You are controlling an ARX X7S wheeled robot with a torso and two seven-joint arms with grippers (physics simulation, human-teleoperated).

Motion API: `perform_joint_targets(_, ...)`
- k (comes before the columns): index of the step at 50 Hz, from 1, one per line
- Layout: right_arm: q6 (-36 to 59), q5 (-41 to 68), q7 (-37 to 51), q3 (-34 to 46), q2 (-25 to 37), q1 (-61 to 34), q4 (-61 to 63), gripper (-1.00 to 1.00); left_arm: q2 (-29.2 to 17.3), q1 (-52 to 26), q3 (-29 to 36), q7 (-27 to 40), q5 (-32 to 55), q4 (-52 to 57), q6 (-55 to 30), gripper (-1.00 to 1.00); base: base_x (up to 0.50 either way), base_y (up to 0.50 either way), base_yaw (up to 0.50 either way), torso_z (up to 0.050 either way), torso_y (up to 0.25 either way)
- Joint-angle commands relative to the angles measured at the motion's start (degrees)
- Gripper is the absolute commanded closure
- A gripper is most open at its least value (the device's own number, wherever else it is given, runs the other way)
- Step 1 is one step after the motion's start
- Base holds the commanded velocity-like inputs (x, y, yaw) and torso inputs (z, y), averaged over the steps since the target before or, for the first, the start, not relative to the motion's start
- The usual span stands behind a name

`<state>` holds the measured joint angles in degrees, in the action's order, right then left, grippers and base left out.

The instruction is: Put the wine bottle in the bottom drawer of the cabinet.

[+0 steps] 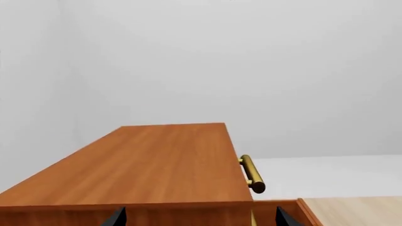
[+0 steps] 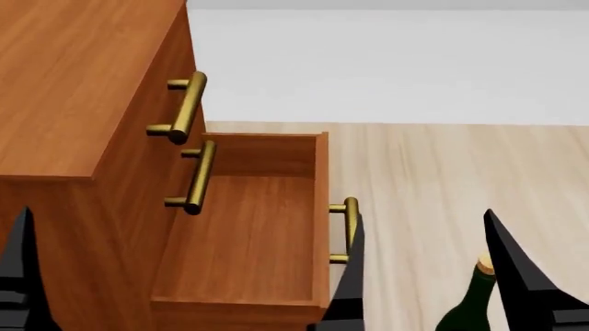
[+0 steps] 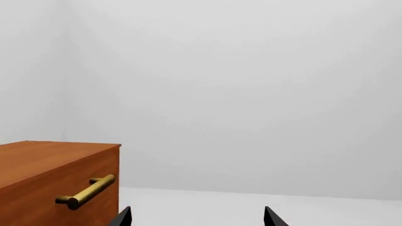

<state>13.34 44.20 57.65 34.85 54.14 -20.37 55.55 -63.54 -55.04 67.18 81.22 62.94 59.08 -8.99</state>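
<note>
1 cabinet point(image 2: 65, 83), 3 brass handles point(image 2: 184, 109), 1 wine bottle point(image 2: 470, 307)

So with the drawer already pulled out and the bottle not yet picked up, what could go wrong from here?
1. The wine bottle stands upright on the floor below the open right tool; a bump from one finger could tip it.
2. The bottom drawer looks short for the bottle, so it may catch on the drawer's walls.
3. The brass handle juts toward the bottle and lies in the carry path.

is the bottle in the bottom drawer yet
No, the head view shows the bottom drawer open and bare, with the bottle standing outside it.
</note>
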Motion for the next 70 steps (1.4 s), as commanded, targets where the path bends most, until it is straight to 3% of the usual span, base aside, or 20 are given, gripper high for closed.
perform_joint_targets(1, -0.8, 0.7, 0.0, -0.1, 0.3, 0.5, -1.0, -1.00, -0.6, -0.1, 0.7, -0.1, -0.7, 0.0, 0.8, -1.00, 0.14, 0.00, 0.00, 0.000, 0.000)
perform_joint_targets(36, -4.9, 6.0, 1.5, -3.9, 4.1, 4.8, -9.6, -1.00, 0.6, -0.7, 2.4, 0.5, -1.4, -0.3, 0.9, -1.00, 0.01, 0.00, 0.00, 0.000, 0.000)
perform_joint_targets(70, -3.3, 8.2, -5.2, -1.7, -1.8, 2.2, -24.9, -1.00, 1.3, 0.2, 3.4, -0.4, -2.8, -1.7, 2.0, -1.00, 0.00, 0.00, 0.00, 0.000, 0.000)
